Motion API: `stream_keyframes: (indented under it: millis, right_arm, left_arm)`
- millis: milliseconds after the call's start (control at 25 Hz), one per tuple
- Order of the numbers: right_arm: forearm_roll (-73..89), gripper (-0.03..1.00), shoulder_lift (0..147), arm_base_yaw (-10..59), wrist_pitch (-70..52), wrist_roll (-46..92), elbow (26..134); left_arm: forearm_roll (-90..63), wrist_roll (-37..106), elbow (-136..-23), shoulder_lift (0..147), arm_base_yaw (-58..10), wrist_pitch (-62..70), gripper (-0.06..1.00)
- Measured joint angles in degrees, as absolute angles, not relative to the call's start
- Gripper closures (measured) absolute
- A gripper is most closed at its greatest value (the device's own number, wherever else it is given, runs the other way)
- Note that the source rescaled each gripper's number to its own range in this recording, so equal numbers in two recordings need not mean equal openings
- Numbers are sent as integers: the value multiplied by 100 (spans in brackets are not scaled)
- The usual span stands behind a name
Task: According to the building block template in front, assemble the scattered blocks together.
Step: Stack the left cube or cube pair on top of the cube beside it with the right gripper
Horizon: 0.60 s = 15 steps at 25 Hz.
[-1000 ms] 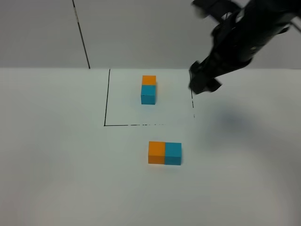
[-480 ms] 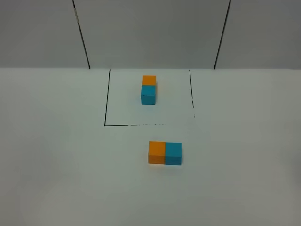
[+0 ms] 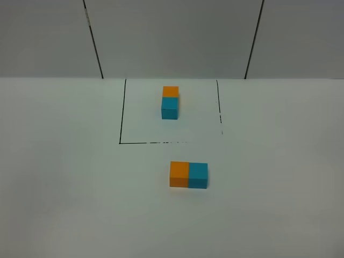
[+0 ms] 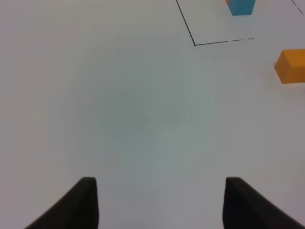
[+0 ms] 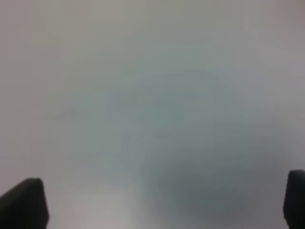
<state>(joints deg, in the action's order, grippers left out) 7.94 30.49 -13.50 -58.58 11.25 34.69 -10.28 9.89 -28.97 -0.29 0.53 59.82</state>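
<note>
The building block template stands inside a black-lined square at the back: a small orange cube directly behind a cyan one, touching. The scattered blocks sit nearer, side by side and touching, orange block on the left and cyan block on the right. Neither arm shows in the exterior high view. The left gripper is partly shut over bare table, its dark fingers apart; the orange block and the template's cyan cube lie far ahead of it. The right gripper is open wide above blurred white surface.
The white table runs to a grey panelled wall with dark seams at the back. The marked square's front line is partly dashed.
The right arm, seen a second ago at the upper right above the square's corner, has withdrawn out of the exterior high view. The blocks have not moved.
</note>
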Motion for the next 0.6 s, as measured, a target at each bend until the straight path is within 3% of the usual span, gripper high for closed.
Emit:
stream_keyframes:
  millis: [240,600]
  right_arm:
    - [752,-3,1710,-816,-5980,721,3068]
    - [697,-3,694,-772,-6275,646,3004]
  left_arm:
    - [-1028,989,-2897,-29,53,5982,71]
    - [-1028,989,-2897,-29,53,5982,71]
